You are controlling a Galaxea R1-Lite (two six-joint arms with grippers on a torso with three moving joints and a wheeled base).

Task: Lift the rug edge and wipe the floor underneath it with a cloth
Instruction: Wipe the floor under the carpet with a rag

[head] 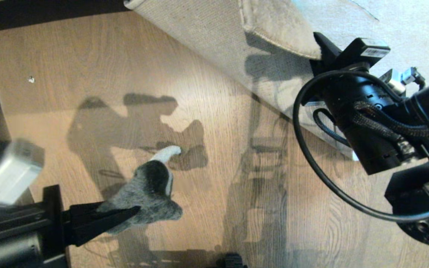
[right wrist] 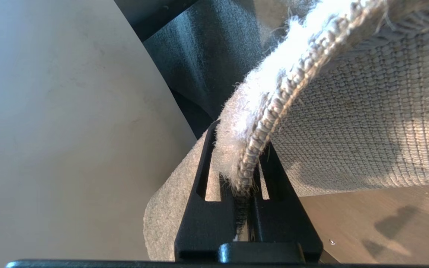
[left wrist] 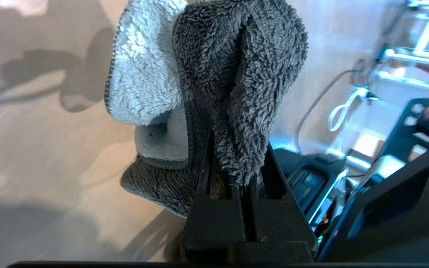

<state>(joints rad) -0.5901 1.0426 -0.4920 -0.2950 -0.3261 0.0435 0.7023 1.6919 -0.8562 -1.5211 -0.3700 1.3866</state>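
Beige backing showed where the right gripper (right wrist: pixel 242 178), clamped on the rug (head: pixel 214 41), held its edge up at far right. The left gripper (head: pixel 125 216) pinched the cloth (head: pixel 151 193) over bare floor (head: pixel 88 56); a loosening right gripper could drop the rug onto the wiping arm.

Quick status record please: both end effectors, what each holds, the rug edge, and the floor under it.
left end effector: shut on the cloth, held above the floor
right end effector: shut on the rug edge
rug edge: lifted and folded back, beige woven backing showing
floor: wood planks exposed beside the lifted edge
cloth contact with floor: none
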